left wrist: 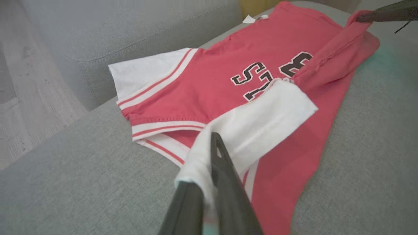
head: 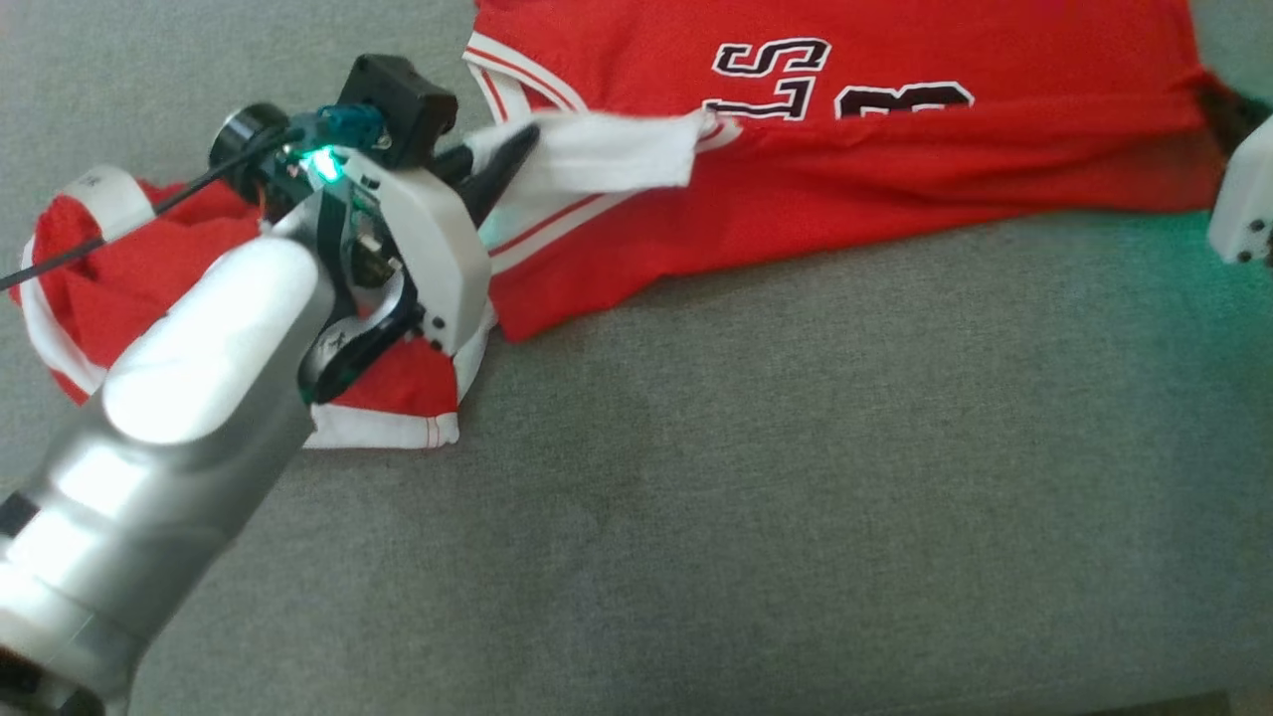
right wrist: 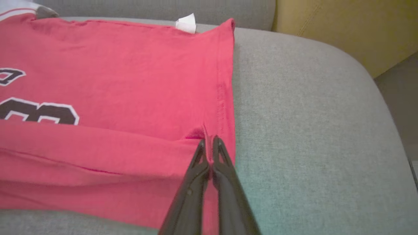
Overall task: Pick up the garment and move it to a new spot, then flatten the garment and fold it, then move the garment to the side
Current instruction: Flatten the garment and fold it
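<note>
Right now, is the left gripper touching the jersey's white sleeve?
Touching. The left wrist view shows the left gripper shut on the white sleeve: the cloth is pinched between its jaws and drapes over one of them.

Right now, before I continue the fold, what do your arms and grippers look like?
Left arm: rounded silver-grey forearm, white wrist housing with a green light, black camera block and a black cable. Left gripper and right gripper: two long, dark, tapered fingers each. The right wrist housing is white too.
</note>
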{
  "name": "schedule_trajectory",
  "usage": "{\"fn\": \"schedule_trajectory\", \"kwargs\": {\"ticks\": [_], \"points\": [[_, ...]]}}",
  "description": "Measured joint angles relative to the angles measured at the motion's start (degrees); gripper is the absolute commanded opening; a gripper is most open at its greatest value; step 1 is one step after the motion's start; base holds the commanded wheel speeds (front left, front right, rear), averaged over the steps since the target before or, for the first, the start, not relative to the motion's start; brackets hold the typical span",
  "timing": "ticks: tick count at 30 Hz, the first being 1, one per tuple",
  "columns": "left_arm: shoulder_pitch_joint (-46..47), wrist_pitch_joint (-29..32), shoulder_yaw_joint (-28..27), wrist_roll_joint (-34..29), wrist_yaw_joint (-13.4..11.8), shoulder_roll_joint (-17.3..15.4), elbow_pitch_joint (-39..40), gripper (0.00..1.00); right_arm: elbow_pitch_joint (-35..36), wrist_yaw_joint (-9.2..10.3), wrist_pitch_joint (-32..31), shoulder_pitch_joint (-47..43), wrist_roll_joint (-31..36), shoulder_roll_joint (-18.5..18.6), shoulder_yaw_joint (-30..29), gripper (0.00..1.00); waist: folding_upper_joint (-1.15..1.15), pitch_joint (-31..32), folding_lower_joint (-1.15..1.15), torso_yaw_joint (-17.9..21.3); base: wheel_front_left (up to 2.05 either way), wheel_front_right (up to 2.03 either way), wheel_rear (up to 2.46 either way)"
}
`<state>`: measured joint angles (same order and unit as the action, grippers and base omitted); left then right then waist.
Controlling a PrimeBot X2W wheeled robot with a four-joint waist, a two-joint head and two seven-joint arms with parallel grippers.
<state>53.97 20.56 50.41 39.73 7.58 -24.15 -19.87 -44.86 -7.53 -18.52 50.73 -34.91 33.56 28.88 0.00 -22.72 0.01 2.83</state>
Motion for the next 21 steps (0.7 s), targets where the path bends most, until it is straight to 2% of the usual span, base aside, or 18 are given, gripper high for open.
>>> {"fn": "schedule_trajectory", "kwargs": {"ticks": [2,5,9,13,17,20,21], "points": [[0.8,-2.5,-0.2,-0.9,-0.1,1.0,-1.8,1.0,-1.9,0.0,3.0,1.0,1.2,-0.8,-1.6,1.0,0.0,-0.2,0.0,-0.2,0.0,0.0,0.0],[1.4,-6.9,-1.0,-1.5,-1.8,2.8,-4.3,1.0,-3.8,0.0,9.7,2.5,3.2,-2.1,-4.3,1.0,0.0,0.1,0.0,-0.4,0.0,0.0,0.0],[1.5,-14.4,-3.2,-4.6,-7.8,4.8,-7.5,1.0,-6.4,0.0,19.4,3.4,3.7,-4.3,-9.8,1.0,0.0,1.7,-0.01,-0.6,0.0,0.0,0.0],[1.3,-23.3,-6.4,-4.4,-11.9,7.7,-8.4,1.0,-6.5,0.0,29.6,2.9,4.1,-6.4,-14.4,1.0,0.0,4.1,-0.02,-0.9,0.0,0.0,0.0],[-1.8,-32.6,-8.7,-4.5,-15.8,10.7,-7.0,1.0,-1.6,0.0,32.7,-1.1,5.4,-8.2,-17.2,1.0,0.0,6.9,-0.02,-1.0,0.0,0.0,0.0],[-6.5,-34.7,-11.0,-4.7,-19.4,12.0,-5.5,1.0,5.1,0.0,32.9,-7.4,8.8,-10.2,-21.7,1.0,0.0,9.0,-0.02,-1.0,0.0,0.0,0.0],[-6.5,-34.7,-11.0,-4.7,-19.4,12.0,-5.5,1.0,5.1,0.0,32.9,-7.4,8.8,-10.2,-21.7,1.0,0.0,9.0,-0.02,-1.0,0.0,0.0,0.0]]}}
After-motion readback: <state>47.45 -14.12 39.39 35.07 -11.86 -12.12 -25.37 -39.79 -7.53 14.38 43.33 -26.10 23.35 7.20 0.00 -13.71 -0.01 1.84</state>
